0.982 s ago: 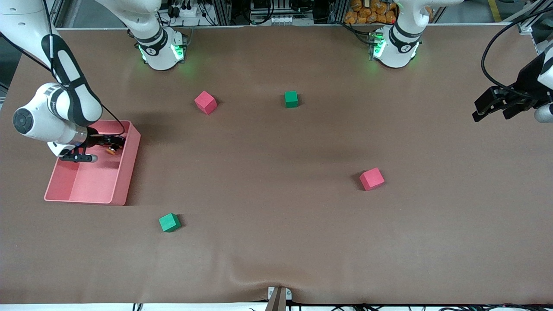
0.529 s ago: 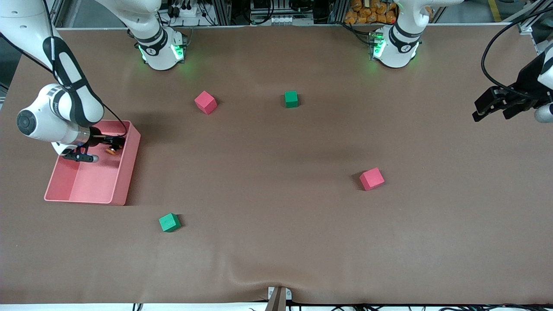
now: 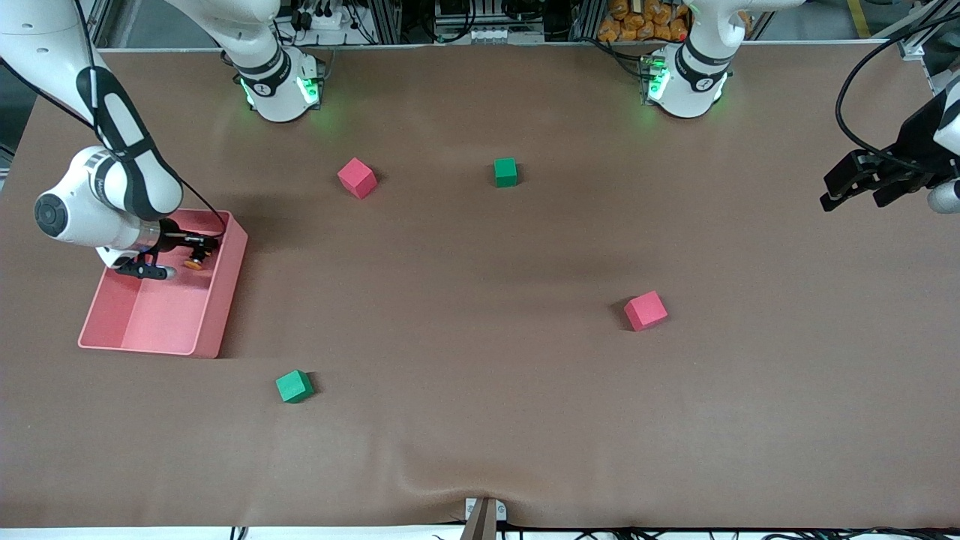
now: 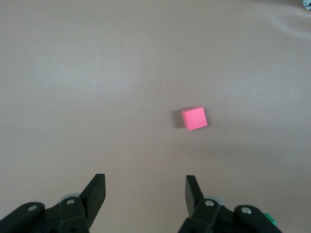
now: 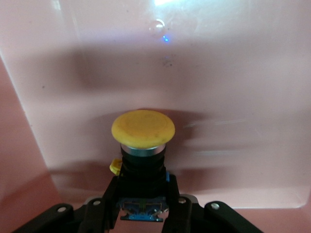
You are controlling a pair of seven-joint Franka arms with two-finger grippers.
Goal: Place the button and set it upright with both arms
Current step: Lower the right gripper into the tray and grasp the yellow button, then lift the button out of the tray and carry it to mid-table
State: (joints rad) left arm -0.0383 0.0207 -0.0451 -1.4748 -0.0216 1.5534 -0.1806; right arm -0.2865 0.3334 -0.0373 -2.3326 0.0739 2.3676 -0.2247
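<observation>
Your right gripper point(image 5: 142, 191) is clamping its fingers on the button point(image 3: 194, 262) inside the pink bin point(image 3: 217, 307), your left gripper point(image 4: 145, 194) is waiting with fingers apart over the bench's point(image 3: 480, 420) left-arm end, the bin sitting at nine o'clock.

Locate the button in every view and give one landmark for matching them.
Front view: the button sits inside the pink bin at the right arm's end of the table, between the right gripper's fingers.
Left wrist view: not in it; the open left gripper over the table with a pink cube.
Right wrist view: centre, its cap above the gripper.
Shared landmark: the pink bin's floor.
</observation>
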